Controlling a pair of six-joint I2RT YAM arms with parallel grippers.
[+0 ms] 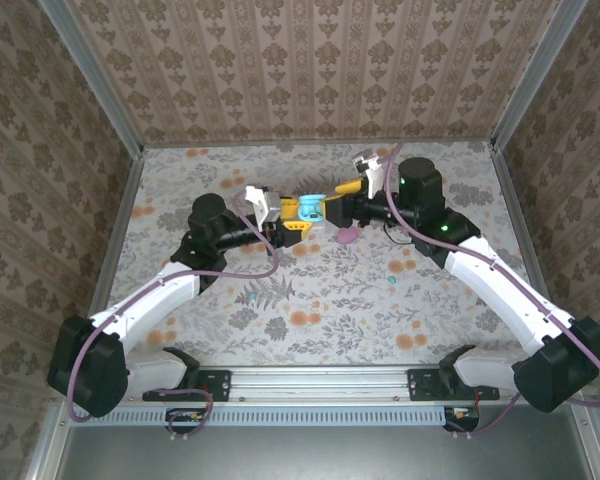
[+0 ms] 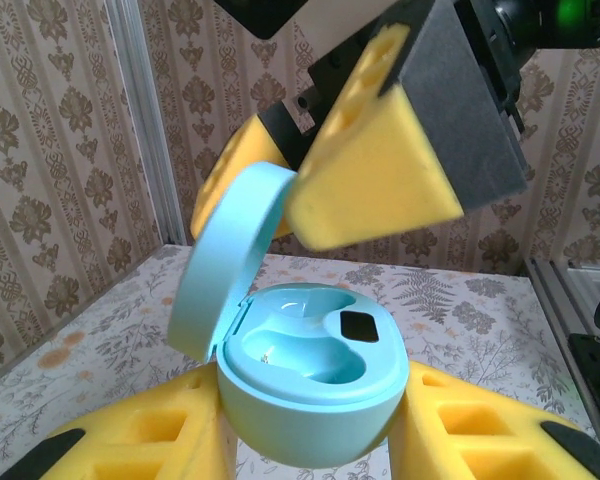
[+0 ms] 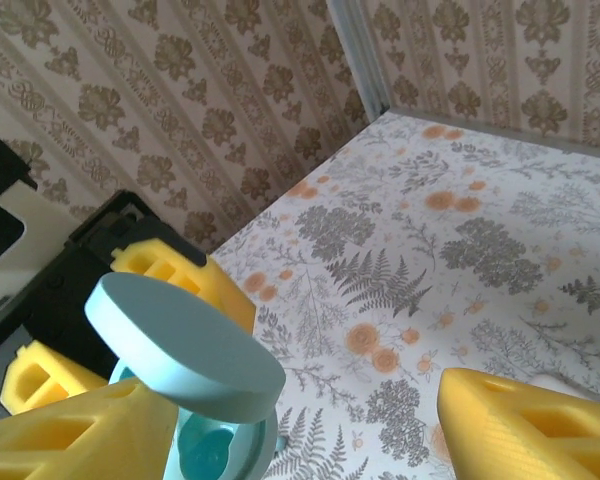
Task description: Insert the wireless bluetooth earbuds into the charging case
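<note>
The task is at an early stage. The left hand (image 2: 310, 445) is closed narrowly on the teal charging case (image 2: 315, 375) and holds it above the bench (image 1: 430, 310), with the lid (image 2: 230, 260) hinged open. The right hand (image 3: 300, 440) is spread wide about the raised lid and grips nothing. One of its yellow fingers (image 2: 375, 175) is at the lid's edge, touching or just beside it. Both wells in the case look empty, so no bud is seated yet. The earbuds (image 1: 390, 282) seem to lie loose on the bench. One is a tiny teal speck beside the right forearm, and a second speck (image 1: 252, 297) is near the left forearm, though both are too small to confirm. A pink item (image 1: 348, 236) lies near the case. Picking up and seating each bud is left to do.
</note>
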